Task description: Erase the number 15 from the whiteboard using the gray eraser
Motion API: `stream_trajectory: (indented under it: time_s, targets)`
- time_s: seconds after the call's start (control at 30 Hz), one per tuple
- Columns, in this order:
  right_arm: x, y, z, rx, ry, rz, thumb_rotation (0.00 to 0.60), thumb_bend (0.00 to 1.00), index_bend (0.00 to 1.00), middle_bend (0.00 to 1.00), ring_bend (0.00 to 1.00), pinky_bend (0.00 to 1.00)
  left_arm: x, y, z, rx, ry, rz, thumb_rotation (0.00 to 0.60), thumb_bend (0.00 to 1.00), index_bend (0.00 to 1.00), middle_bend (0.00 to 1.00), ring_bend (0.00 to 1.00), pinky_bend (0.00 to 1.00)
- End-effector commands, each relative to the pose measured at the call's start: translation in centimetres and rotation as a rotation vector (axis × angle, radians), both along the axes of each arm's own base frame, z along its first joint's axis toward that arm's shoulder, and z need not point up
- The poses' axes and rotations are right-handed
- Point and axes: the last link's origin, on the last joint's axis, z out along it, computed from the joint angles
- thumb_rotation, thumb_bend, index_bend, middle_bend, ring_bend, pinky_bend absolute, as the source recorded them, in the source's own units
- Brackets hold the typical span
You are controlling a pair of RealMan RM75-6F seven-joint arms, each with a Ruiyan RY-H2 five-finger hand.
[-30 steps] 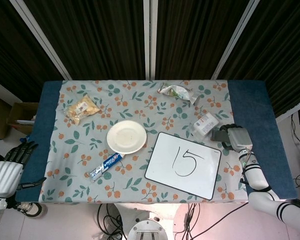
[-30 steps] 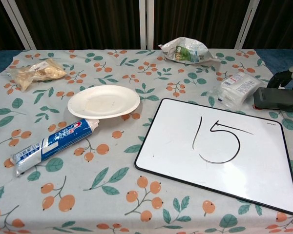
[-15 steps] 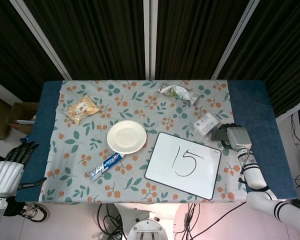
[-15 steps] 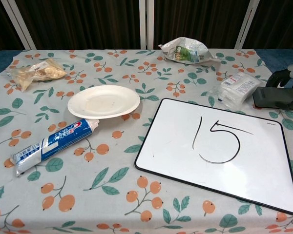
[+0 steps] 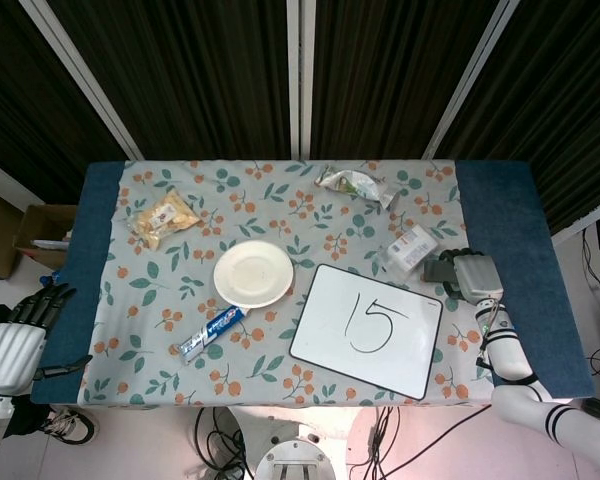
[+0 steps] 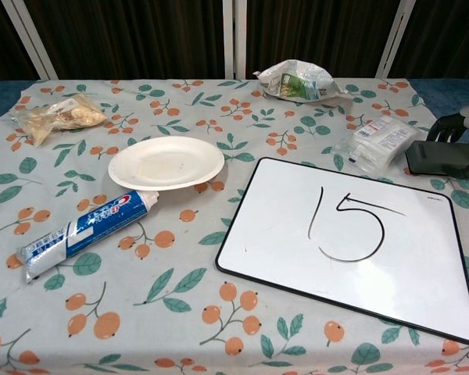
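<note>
The step in hand is judged to be the pick-up of the gray eraser (image 6: 444,157), since the number 15 (image 5: 371,323) on the whiteboard (image 5: 322,345) is seen whole and unsmudged. The eraser is found on the tablecloth (image 5: 160,290) just beyond the whiteboard's far right corner, beside a small clear packet (image 6: 379,141). The right hand (image 5: 473,274) is laid over the eraser with dark fingers (image 6: 447,123) curled along its far edge; whether the eraser is firmly gripped or merely touched cannot be told, and a lift is not shown. The next move is judged to call for a secure hold, a short carry over the frame, and a flat stroke across both digits. From the head view the whole table is given, and the left hand (image 5: 18,335) is shown there alone, held off the table's left edge with fingers spread and nothing in them. In the chest view that hand is not seen and the right hand is cut by the frame edge, but the eraser's low dark body and the pen strokes are shown more closely.
</note>
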Motion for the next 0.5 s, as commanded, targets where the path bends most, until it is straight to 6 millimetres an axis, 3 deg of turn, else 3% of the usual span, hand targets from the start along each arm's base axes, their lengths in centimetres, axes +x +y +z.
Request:
stream_trajectory:
  time_s: [0.03, 0.17, 0.33, 0.5]
  targets:
    - [-0.03, -0.01, -0.04, -0.003, 0.003, 0.0, 0.6, 0.3, 0.43, 0.39, 0.28, 0.35, 0.0, 0.02, 0.01, 0.0, 0.0, -0.001, 0.416, 0.07, 0.1, 0.09, 0.08, 0.18]
    - [-0.01, -0.02, -0.05, -0.01, 0.005, 0.003, 0.6, 0.31, 0.46, 0.43, 0.32, 0.37, 0.01, 0.04, 0.0, 0.0, -0.001, -0.001, 0.418, 0.07, 0.1, 0.09, 0.08, 0.18]
    - [-0.02, -0.04, 0.0, -0.018, 0.005, 0.004, 0.6, 0.35, 0.49, 0.45, 0.37, 0.49, -0.09, 0.04, -0.02, 0.0, -0.002, 0.002, 0.418, 0.07, 0.1, 0.09, 0.08, 0.18]
    - [-0.03, -0.06, 0.15, -0.022, 0.004, 0.008, 0.6, 0.37, 0.51, 0.46, 0.4, 0.52, -0.15, 0.01, 0.01, 0.001, -0.003, 0.003, 0.417, 0.07, 0.1, 0.09, 0.08, 0.18]
